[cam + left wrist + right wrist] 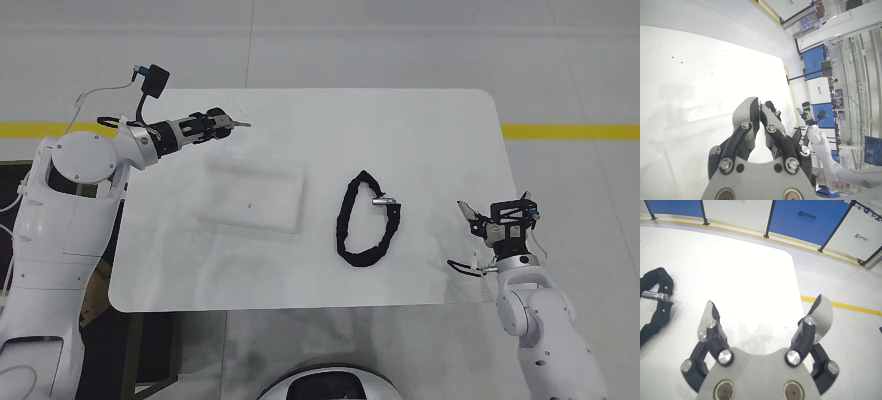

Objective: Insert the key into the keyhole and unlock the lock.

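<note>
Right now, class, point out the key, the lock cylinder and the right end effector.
key (pixel 240 124), top view, its protruding metal tip.
lock cylinder (pixel 653 295), right wrist view, middle of silver barrel.
right end effector (pixel 766 301), right wrist view, midway between fingertips.

I count one chain lock (pixel 367 220) on the surface (pixel 430 130), and it carries one silver cylinder (pixel 381 200). There is one key (pixel 241 124), a single thin metal piece. I see one flat white pad (pixel 255 197). That makes three things and one surface. Of jaws I have two sets, one per arm, each with two fingers (pixel 712 311).
</note>
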Controlling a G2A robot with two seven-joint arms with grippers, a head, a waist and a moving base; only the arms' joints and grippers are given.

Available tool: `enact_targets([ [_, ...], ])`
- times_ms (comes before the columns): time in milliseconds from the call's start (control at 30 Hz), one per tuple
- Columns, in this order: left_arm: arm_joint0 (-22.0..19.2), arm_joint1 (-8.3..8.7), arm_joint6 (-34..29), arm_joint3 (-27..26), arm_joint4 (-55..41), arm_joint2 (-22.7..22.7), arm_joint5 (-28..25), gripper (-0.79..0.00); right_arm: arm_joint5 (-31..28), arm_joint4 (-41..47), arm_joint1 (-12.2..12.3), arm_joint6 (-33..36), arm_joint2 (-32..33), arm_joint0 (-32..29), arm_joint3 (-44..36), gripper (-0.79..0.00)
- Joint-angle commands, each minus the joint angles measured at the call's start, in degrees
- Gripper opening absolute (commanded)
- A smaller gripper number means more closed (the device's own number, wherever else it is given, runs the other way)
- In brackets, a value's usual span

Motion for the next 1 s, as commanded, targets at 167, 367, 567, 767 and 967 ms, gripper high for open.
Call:
enact_targets([
  [167,0.0,0.00,0.0,0.0,0.0,0.0,0.0,-0.785,0.0,0.0,0.0,0.0,0.0,0.0,0.0,0.000],
  [367,0.0,0.00,0.0,0.0,0.0,0.0,0.0,-0.785,-4.2,7.7,-0.3,1.2,-1.4,-0.9,-2.5,0.000],
  [567,0.0,0.00,0.0,0.0,0.0,0.0,0.0,-0.785,-16.3,19.4,-0.2,14.8,-4.8,5.1,-10.7,0.000],
  [767,0.0,0.00,0.0,0.0,0.0,0.0,0.0,-0.785,-26.0,24.1,0.0,29.1,-9.2,14.8,-9.3,0.000],
  [967,0.0,0.00,0.0,0.0,0.0,0.0,0.0,-0.785,-26.4,22.3,0.2,33.7,-9.6,18.4,-8.9,0.000],
])
